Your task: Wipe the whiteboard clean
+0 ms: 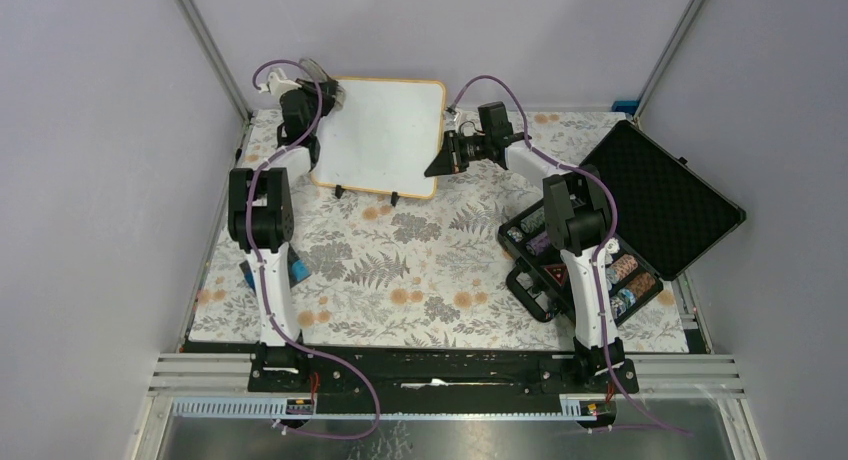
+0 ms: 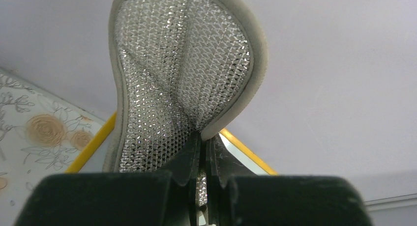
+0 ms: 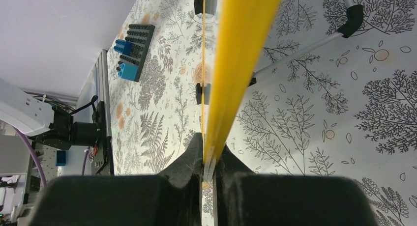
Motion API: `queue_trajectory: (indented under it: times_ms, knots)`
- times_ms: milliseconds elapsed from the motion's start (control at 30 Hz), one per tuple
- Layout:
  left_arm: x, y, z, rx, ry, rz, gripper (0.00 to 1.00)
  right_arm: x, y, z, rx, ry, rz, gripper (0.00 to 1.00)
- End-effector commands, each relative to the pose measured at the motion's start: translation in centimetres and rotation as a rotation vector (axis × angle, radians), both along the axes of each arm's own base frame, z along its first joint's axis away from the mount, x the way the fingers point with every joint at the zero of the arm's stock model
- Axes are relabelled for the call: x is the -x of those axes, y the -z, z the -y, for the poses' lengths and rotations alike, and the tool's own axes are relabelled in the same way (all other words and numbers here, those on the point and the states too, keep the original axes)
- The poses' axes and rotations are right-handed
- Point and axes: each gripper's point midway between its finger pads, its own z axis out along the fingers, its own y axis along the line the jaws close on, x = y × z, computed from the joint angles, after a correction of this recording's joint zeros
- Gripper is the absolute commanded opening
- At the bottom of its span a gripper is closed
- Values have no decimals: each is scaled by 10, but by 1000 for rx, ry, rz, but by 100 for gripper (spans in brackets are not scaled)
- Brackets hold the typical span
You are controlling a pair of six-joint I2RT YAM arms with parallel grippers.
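Whiteboard (image 1: 385, 135) stands at the far side of the bench (image 1: 430, 270) on its black feet (image 1: 340, 191), its face tilted up toward me. From above it reads near square, so I cannot call its long axis; the footed edge runs left to right. My right tool (image 3: 209, 162) is pinched on the yellow right rim (image 3: 236, 64). My left tool (image 2: 202, 159) clamps a silver mesh pad (image 2: 182, 64) by the top left corner. Pressing hard could, I judge, twist that thin rim free or skid the feet.
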Motion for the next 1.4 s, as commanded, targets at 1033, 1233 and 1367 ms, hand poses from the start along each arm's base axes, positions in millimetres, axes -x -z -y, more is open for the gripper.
queue_trajectory:
  times_ms: [1033, 1233, 1367]
  knots:
    - [57, 151, -15, 171, -73, -344, 0, 52, 26, -30, 29, -209, 69, 0]
    - [54, 141, 23, 110, -9, -345, 0, 53, 28, -31, 27, -213, 63, 0]
    - [65, 125, 52, 57, 49, -348, 0, 54, 27, -30, 28, -215, 70, 0]
